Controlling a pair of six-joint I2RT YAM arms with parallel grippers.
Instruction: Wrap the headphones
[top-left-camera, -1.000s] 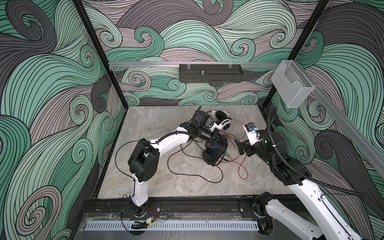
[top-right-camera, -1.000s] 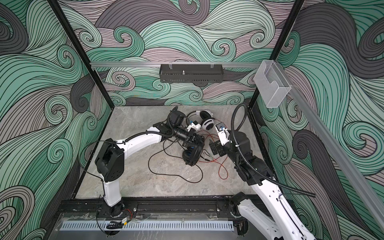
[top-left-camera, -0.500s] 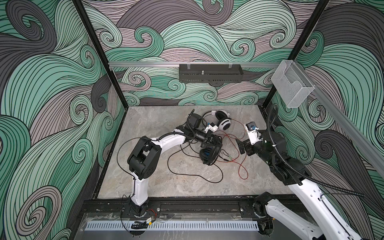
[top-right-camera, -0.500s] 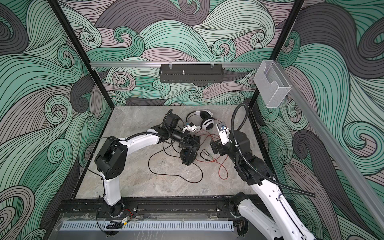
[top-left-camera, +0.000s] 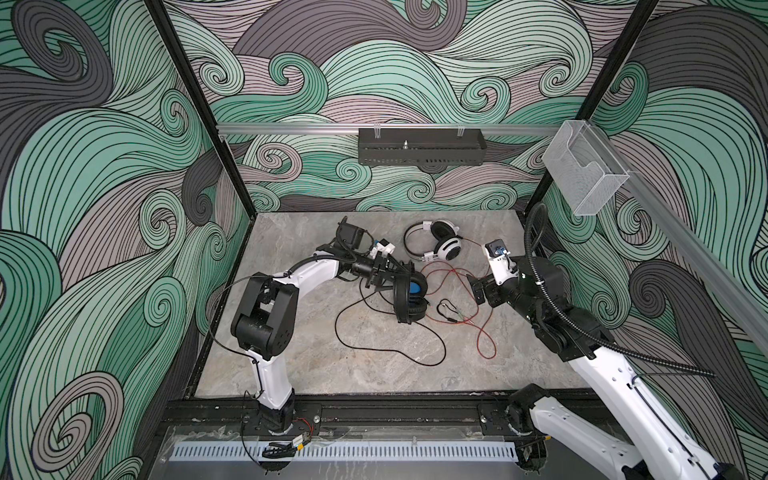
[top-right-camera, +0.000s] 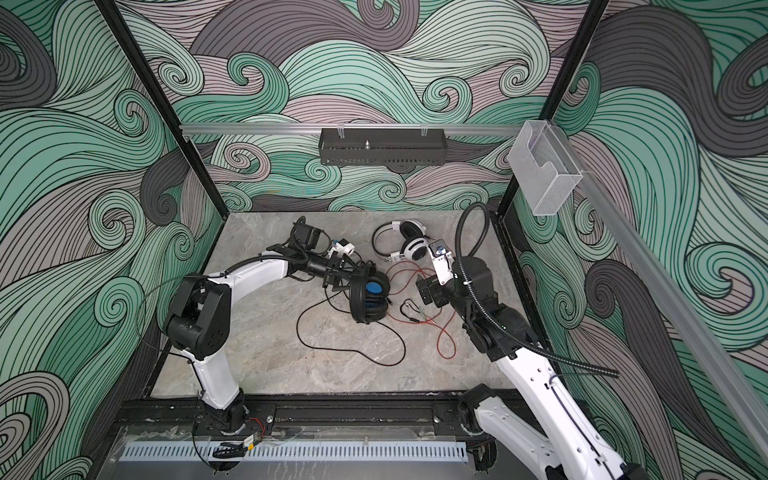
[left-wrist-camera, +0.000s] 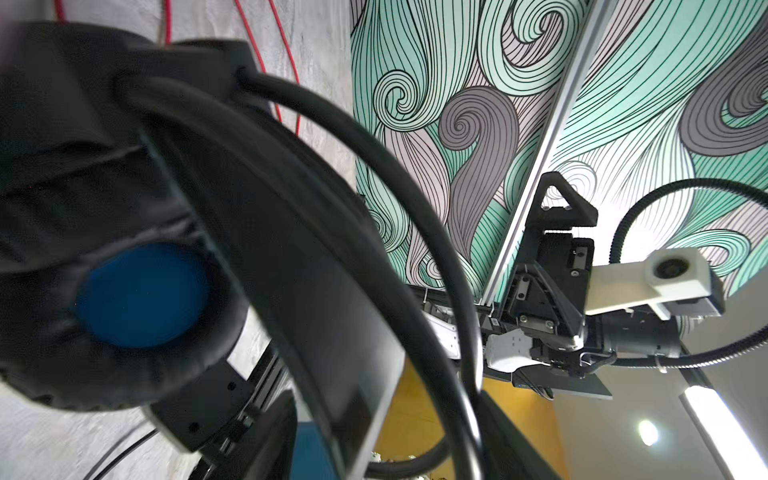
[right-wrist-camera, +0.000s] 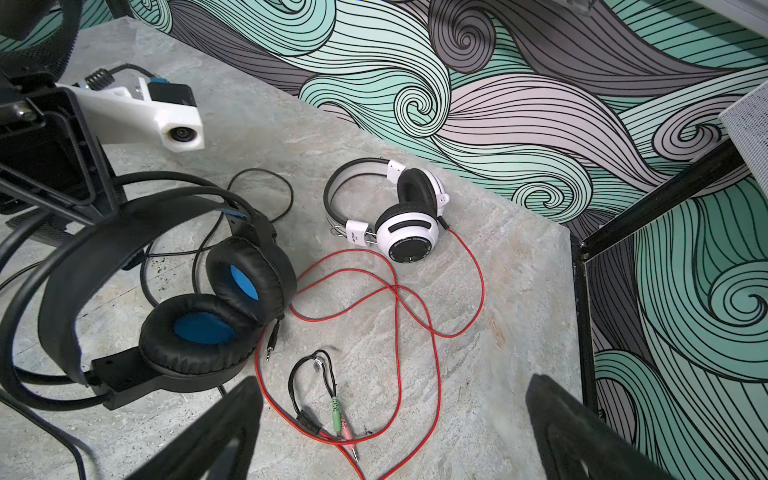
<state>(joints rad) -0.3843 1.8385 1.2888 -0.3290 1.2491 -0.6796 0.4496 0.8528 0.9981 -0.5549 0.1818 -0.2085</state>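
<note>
The black headset (top-left-camera: 409, 297) is at mid table with its blue-lined earcups (right-wrist-camera: 216, 316) toward the right and its long black cable (top-left-camera: 374, 349) looped toward the front. My left gripper (top-left-camera: 386, 274) is open, with the black headband (left-wrist-camera: 316, 291) passing loosely between its jaws. The white-and-black headset (top-left-camera: 444, 247) lies near the back, and its thin red cable (right-wrist-camera: 436, 332) sprawls over the table. My right gripper (right-wrist-camera: 395, 436) hangs open well above the red cable and a short black adapter with green and pink plugs (right-wrist-camera: 336, 415), holding nothing.
A black perforated tray (top-left-camera: 419, 151) hangs on the back rail. A silvery mesh box (top-left-camera: 582, 174) is fixed to the right rail. Black frame posts stand at the table's back corners, and a black rail (top-left-camera: 374, 415) runs along the front edge.
My left gripper went from shut on the black headband to open. That arm drew the black headset a little to the left. The right arm has not moved.
</note>
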